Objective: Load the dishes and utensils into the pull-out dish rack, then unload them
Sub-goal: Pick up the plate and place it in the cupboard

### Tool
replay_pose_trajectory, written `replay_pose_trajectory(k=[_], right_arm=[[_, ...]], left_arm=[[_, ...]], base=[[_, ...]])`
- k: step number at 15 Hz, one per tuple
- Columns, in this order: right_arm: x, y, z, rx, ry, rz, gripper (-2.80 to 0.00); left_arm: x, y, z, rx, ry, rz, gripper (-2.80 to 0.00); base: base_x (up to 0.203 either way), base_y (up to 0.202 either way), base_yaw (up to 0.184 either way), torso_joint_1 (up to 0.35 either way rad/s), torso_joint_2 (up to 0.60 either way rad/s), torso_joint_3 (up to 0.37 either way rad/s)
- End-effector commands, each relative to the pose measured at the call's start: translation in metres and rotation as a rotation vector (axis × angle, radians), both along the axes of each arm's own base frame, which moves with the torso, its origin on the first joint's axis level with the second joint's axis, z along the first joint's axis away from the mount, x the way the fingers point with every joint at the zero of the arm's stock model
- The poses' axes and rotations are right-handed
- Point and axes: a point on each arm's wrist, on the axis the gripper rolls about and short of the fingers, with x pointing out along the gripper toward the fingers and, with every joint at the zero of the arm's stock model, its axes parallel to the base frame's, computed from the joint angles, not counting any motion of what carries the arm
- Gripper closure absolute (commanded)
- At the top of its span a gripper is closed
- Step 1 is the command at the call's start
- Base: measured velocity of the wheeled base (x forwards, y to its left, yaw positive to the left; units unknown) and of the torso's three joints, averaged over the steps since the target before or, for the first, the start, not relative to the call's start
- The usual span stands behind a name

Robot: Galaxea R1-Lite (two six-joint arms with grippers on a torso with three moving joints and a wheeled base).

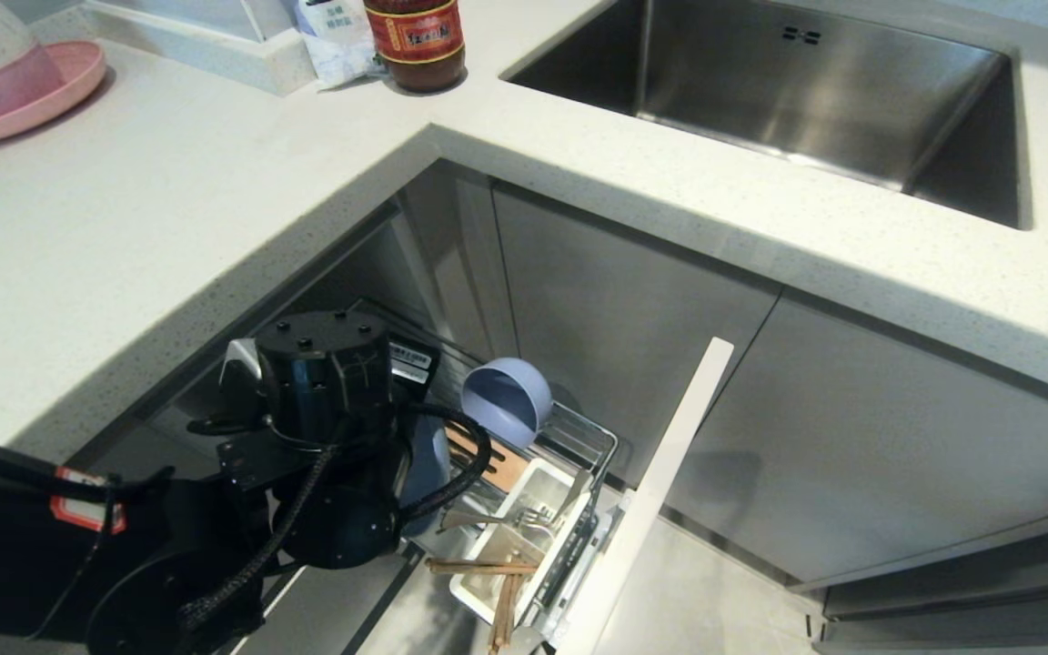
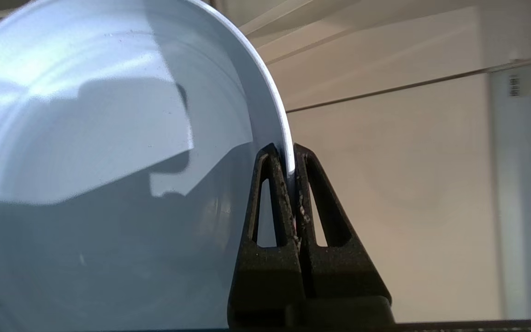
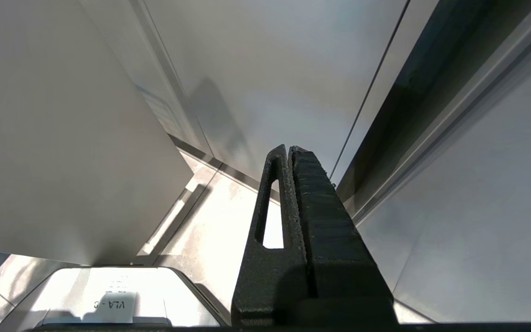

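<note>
Left gripper (image 2: 291, 159) fingers (image 2: 270, 198) pinched shut low down; right gripper (image 3: 288, 150) closed, parked.

Bench (image 1: 169, 209): white, finely speckled. Plate (image 2: 85, 138): pale blue, matte. Bowl (image 1: 506, 400): same pale blue. Chopsticks (image 1: 497, 591): light brown wood. Fork (image 1: 506, 520): silver. Utensil box (image 1: 478, 596): white. Pink plate (image 1: 24, 100) far left. Sink (image 1: 806, 91): brushed steel grey. Left end effector (image 2: 291, 159): black.
</note>
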Motion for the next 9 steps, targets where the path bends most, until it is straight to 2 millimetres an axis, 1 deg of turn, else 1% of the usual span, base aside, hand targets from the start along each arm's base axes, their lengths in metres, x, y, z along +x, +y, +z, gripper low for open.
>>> replay_pose_trajectory(k=[1,4,6,9], right_arm=[[0.0,0.0,0.0,0.0,-0.002,0.0,0.0],[0.0,0.0,0.0,0.0,-0.003,0.001,0.0],[0.0,0.0,0.0,0.0,-0.002,0.001,0.0],[0.0,0.0,0.0,0.0,-0.001,0.001,0.0]], left_arm=[[-0.006,0.003,0.013,-0.025,-0.035,-0.003,0.0],[-0.016,0.009,0.034,-0.062,-0.087,-0.04,0.0],[-0.019,0.011,0.038,-0.075,-0.098,-0.051,0.0],[-0.018,0.012,0.038,-0.096,-0.115,-0.046,0.0]], base=[[0.0,0.0,0.0,0.0,0.0,0.0],[0.0,0.0,0.0,0.0,0.0,0.0],[0.0,0.0,0.0,0.0,0.0,0.0],[0.0,0.0,0.0,0.0,0.0,0.0]])
